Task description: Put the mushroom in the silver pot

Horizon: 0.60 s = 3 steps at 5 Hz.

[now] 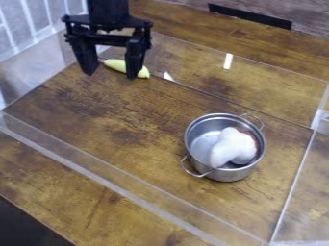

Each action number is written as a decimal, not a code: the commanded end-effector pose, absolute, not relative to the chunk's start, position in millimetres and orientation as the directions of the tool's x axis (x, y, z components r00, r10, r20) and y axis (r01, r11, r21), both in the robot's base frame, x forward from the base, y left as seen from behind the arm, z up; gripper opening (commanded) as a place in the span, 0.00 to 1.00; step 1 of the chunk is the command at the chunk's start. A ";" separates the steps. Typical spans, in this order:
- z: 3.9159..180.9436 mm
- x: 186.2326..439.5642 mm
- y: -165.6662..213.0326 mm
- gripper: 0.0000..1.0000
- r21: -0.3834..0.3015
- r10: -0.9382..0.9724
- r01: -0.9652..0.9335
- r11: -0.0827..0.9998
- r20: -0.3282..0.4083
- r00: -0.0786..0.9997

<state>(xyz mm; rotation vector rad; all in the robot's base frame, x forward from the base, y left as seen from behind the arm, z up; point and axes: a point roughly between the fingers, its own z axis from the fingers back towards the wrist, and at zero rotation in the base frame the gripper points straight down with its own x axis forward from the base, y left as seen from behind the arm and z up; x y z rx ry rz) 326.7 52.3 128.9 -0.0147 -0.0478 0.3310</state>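
Gripper (112, 71) looks open, fingers spread, nothing visible in grasp; silver pot (232, 175) lies well apart toward 4-5 o'clock in view, white lump (229, 147) inside, probably the mushroom, so likely no further transfer needed.

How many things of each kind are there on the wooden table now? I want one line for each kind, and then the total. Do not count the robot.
Silver pot: 1
White object in the pot: 1
Yellow-green object: 1
Total: 3
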 end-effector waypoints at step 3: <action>143.9 327.2 30.9 1.00 -0.049 0.324 -0.321 0.946 0.107 0.940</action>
